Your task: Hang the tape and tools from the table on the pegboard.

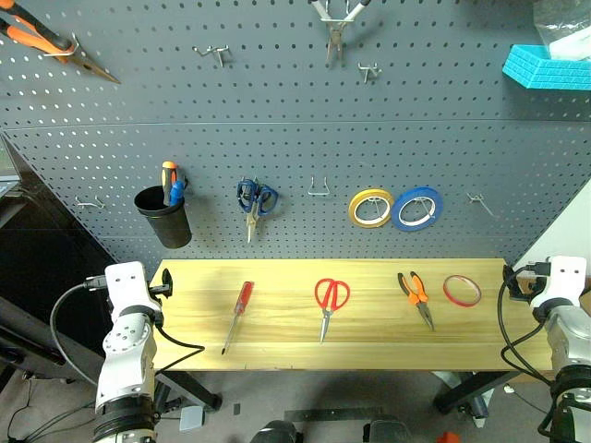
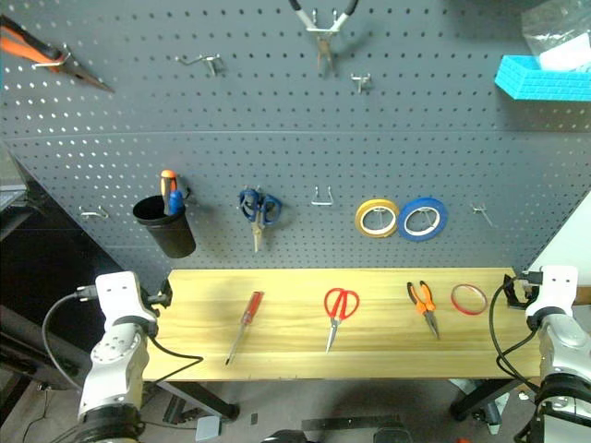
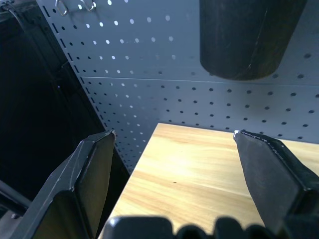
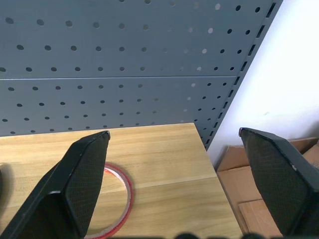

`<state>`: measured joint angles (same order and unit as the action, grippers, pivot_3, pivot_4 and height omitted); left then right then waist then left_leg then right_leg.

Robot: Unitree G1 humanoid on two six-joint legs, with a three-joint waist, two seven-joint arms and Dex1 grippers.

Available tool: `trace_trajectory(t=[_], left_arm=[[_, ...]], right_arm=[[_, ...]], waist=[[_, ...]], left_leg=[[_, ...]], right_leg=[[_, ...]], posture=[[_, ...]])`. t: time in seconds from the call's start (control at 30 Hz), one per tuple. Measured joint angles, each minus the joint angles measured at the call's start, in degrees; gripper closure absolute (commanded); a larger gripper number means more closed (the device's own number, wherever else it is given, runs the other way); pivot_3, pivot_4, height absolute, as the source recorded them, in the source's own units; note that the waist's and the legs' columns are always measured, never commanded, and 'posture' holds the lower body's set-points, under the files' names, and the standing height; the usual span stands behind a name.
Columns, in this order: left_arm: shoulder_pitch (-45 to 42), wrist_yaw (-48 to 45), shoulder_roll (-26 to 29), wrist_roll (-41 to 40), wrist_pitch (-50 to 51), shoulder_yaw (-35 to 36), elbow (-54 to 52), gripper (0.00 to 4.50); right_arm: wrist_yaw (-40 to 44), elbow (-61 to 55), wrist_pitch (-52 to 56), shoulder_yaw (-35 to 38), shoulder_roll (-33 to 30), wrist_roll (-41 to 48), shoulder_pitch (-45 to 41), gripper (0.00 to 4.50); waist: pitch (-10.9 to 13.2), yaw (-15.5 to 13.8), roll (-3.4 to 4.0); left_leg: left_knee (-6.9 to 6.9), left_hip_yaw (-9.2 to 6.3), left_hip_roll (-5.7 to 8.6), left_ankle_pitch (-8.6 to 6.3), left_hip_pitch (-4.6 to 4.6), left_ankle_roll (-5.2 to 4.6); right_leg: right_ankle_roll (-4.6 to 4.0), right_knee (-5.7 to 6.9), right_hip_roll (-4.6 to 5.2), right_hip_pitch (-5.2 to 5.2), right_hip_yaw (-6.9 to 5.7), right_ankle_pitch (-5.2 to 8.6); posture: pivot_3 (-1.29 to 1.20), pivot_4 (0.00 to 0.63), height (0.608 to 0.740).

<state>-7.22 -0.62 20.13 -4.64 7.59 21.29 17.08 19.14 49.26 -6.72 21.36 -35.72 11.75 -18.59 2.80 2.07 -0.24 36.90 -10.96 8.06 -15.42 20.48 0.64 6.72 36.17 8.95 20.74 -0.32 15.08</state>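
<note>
- Flanking the table (image 1: 277, 355) at its two near corners, the left gripper (image 3: 172, 149) and right gripper (image 4: 172, 149) both stand with fingers spread wide and nothing between them; the left wrist view shows bare tabletop in the gap, the right one the red tape lying on the table beyond.
- Four task items lie in a row on the table, all well apart: screwdriver (image 1: 237, 317) at left, red-handled scissors (image 1: 330, 302) at centre, pliers (image 1: 416, 296) right of centre, red tape (image 1: 462, 291) at far right, nearest the right gripper.
- Handling, as judged: the tape ring looks light and thin, lies flat, and is best pinched across its rim, one finger inside the ring. The pliers are likely the heaviest and rigid; grasp at the orange handles. The scissors are stiff, with loops suited to a hook; take them just below the loops. The screwdriver is slim, may roll, and its handle looks smooth; grip mid-handle.
- Surface: light wood grain, level, smooth; flat items may slide when nudged.
- Beyond, the pegboard (image 1: 277, 92) rises from the table's far edge. It carries a black cup (image 1: 164, 217), blue-handled scissors (image 1: 256, 203), a yellow roll (image 1: 370, 208), a blue roll (image 1: 416, 209) and several bare hooks, one (image 1: 319, 187) between the blue scissors and the rolls.
</note>
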Motion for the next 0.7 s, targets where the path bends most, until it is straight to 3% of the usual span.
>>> trace_trajectory(t=[0.43,0.7], left_arm=[[1.2,0.2,0.6,-1.1,3.2,0.2,0.2,0.40],[4.3,-1.3,-0.3,-4.6,12.1,1.5,-8.4,0.40]], right_arm=[[1.1,-1.0,1.2,-0.2,0.3,0.6,0.1,0.16],[2.2,-16.8,13.7,-1.0,3.2,3.1,5.2,0.16]], waist=[[0.0,-0.1,-0.03],[0.5,-0.4,-0.29]], left_leg=[[0.00,0.38,-0.10,0.00,0.07,-0.01],[0.11,0.61,-0.21,-0.11,0.25,-0.18]], right_leg=[[0.05,0.11,-0.14,0.31,0.44,-0.07],[0.03,0.65,-0.23,0.77,0.77,-0.06]], posture=[[-0.02,0.008,0.740],[-0.06,0.100,0.740]])
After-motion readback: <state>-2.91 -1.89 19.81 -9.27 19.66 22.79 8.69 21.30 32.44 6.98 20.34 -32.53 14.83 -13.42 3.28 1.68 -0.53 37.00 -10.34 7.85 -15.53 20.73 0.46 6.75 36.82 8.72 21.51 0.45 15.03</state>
